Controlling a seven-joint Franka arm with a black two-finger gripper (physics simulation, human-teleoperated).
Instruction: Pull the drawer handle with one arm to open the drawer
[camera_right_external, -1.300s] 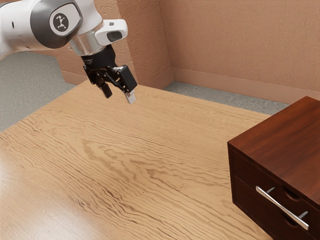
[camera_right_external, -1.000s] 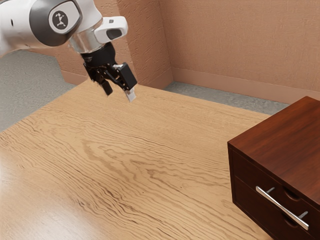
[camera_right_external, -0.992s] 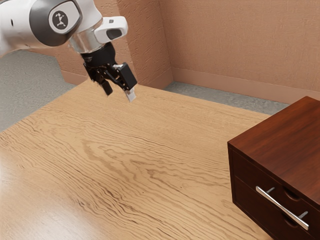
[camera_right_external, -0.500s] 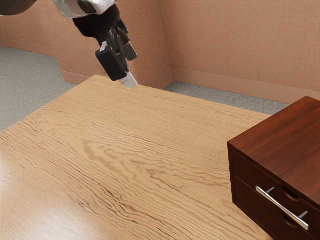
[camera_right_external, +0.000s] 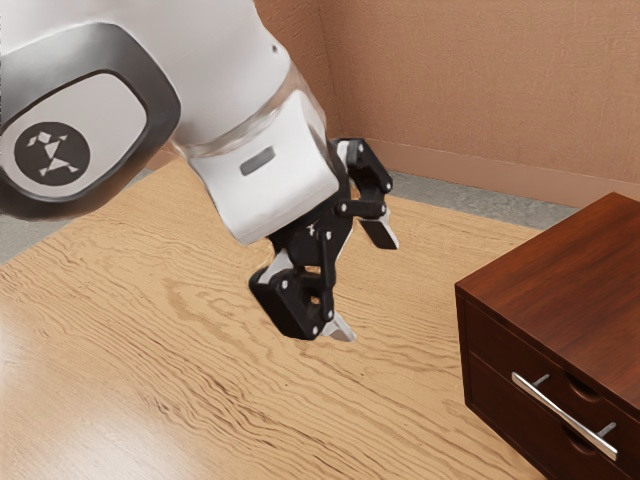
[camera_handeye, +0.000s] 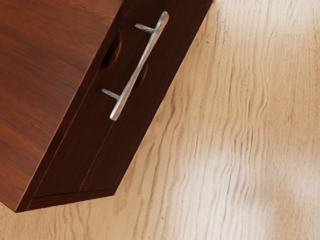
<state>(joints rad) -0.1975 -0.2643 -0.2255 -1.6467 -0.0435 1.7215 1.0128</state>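
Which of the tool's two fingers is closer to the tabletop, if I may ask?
The lower finger, pale tip nearest the table; the other finger sits higher.

bright, even light; pale sheen (soft-edged) on the table (camera_right_external: 70, 400).

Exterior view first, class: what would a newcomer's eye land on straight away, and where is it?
The big white Franka arm looms at the exterior view's upper left, its black gripper open above the wooden table. At the exterior view's lower right stands a dark wooden drawer cabinet, its silver bar handle untouched and apart from the gripper.
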